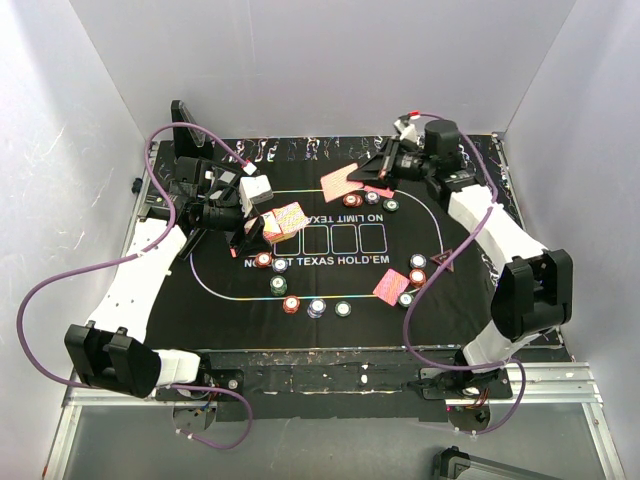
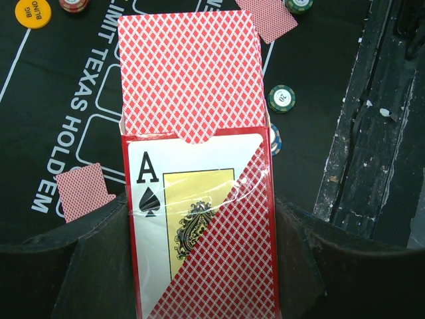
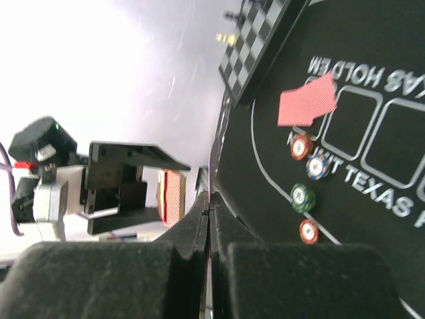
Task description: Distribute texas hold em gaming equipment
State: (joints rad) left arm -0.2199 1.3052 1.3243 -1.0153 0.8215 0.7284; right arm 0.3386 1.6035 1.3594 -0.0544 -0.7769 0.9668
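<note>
Left gripper (image 2: pixel 202 266): jaws closed on the sides of the card box (image 2: pixel 199 219), held over the left of the mat (image 1: pixel 460 310). The deck (image 2: pixel 186 73) protruded from the box mouth, evidently presented so a single card could be drawn. Right gripper (image 3: pixel 210 219): jaws pressed fully together. From above, a playing card (image 1: pixel 340 183) sat at their tips near the mat's far edge, judged pinched for dealing. A face-down card (image 1: pixel 390 287) and poker chips (image 1: pixel 316 307) lay grouped by seat on the mat; distribution judged part done
</note>
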